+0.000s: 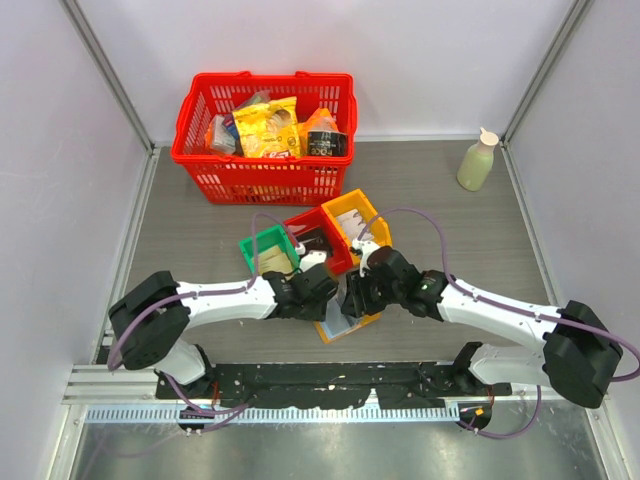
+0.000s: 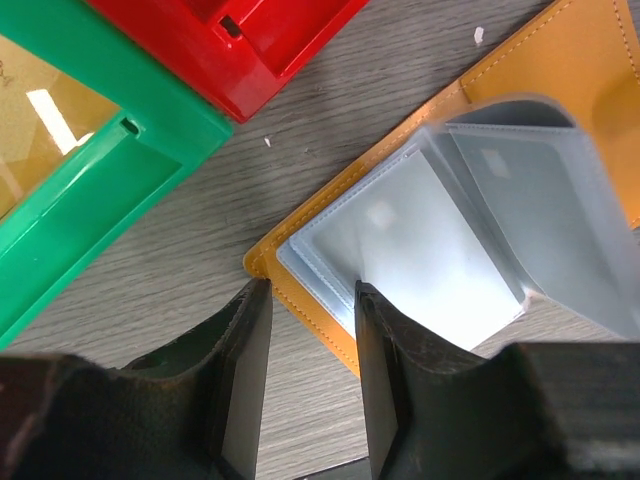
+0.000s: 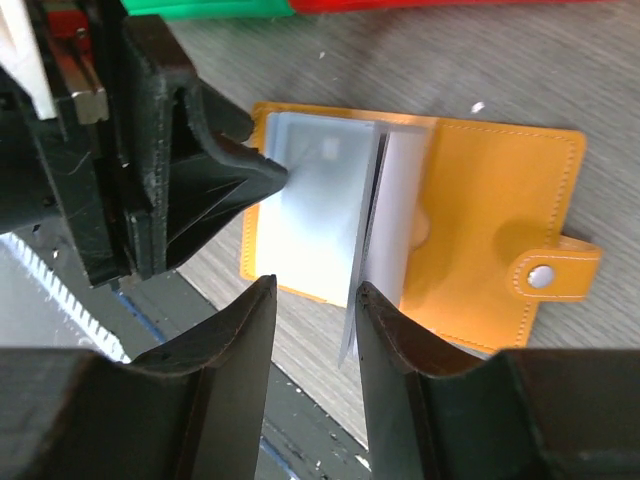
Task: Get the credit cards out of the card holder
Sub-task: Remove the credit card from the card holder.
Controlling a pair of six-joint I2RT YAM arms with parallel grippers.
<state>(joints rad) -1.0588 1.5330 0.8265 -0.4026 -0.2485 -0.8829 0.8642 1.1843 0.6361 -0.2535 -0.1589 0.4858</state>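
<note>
Card holder (image 2: pixel 590 60) corner lies between left pincer (image 2: pixel 310 295) tips.

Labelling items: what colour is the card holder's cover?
The card holder is tan-orange; right wrist view.

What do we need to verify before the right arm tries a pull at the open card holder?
1. Card holder open, snap tab undone, lying on the table: ok.
2. Left gripper steadying it: jaws apart astride the near corner, one fingertip over the flat sleeve. Whether it presses down: cannot tell.
3. Right gripper has a grip: not ok. Its jaws are open, and the corner of the raised whitish leaf sits between them unclamped.
4. That leaf is a card rather than a sleeve: cannot tell.
5. Green bin and red bin apart from the holder: ok.
</note>
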